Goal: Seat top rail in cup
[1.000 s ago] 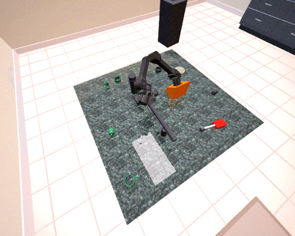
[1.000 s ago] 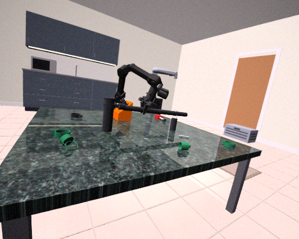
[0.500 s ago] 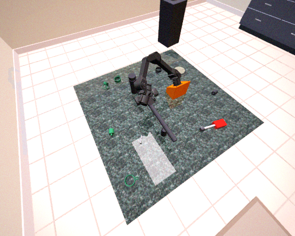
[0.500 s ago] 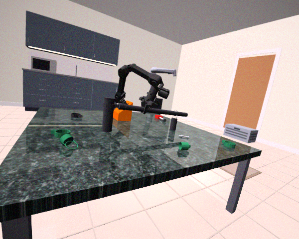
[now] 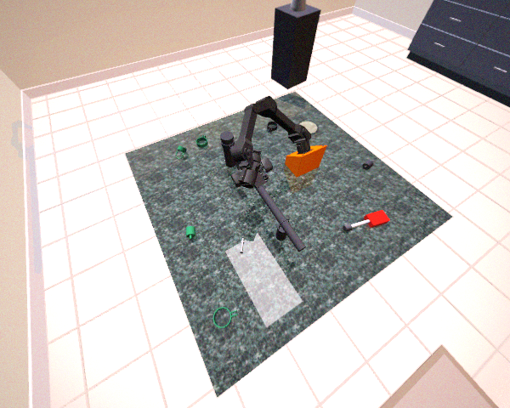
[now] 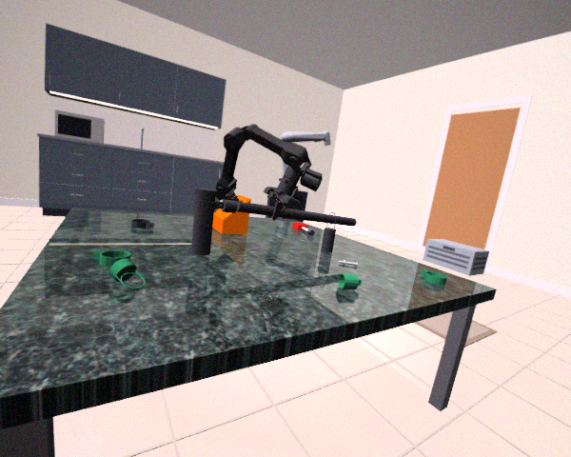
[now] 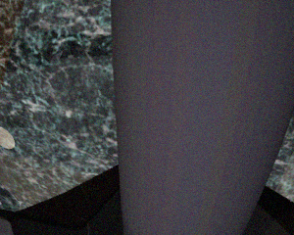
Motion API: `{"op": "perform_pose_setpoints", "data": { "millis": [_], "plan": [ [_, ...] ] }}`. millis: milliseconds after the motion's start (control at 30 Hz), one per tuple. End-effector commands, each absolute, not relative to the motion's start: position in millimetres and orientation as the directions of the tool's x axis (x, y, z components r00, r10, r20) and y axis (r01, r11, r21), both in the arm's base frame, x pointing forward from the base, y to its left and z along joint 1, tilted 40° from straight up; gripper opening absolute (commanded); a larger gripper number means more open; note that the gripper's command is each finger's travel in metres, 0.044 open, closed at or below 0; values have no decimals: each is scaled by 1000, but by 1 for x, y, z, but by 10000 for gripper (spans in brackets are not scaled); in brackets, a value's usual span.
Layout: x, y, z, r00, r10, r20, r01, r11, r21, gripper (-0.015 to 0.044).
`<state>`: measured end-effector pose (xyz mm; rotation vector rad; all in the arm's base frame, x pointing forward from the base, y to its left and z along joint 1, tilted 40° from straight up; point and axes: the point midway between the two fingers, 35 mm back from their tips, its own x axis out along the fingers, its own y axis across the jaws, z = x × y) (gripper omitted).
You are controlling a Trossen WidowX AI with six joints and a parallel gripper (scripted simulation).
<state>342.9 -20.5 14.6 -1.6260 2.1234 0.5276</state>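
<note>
The dark rail point(image 5: 274, 206) point(image 6: 320, 216) point(image 7: 201, 98) is nearly level. My gripper point(image 5: 259, 181) point(image 6: 277, 211) is shut on it, toward its big-post end. The big post point(image 5: 228, 153) point(image 6: 202, 224) stands upright. In the exterior view, small dark fittings point(image 6: 219, 204) sit near its top, and the rail's end meets them with a slightly thicker section. Whether that end is inside the cup, and how deep, I cannot tell; in the top view the arm hides it. The rail's far part passes over the short post point(image 5: 281, 233) point(image 6: 327, 240), through the thin loop at its top.
The arm's base is by the orange block point(image 5: 305, 161) point(image 6: 232, 224). Around lie a red-headed mallet point(image 5: 376, 218) point(image 6: 301, 226), a green cup point(image 5: 190, 231) point(image 6: 348, 281), a green ring point(image 5: 213, 321) and a small bolt point(image 5: 241, 246) point(image 6: 347, 263). Other green bands lie to the left of the post in the top view.
</note>
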Motion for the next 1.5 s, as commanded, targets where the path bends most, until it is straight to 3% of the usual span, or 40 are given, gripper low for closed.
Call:
{"op": "perform_pose_setpoints", "data": {
  "millis": [0, 1467],
  "plan": [
    [345, -17, 16, -223, -811, -542, -969, 243, 34, 0],
    [341, -30, 24, -234, -812, -534, -968, 247, 49, 0]
  ]
}}
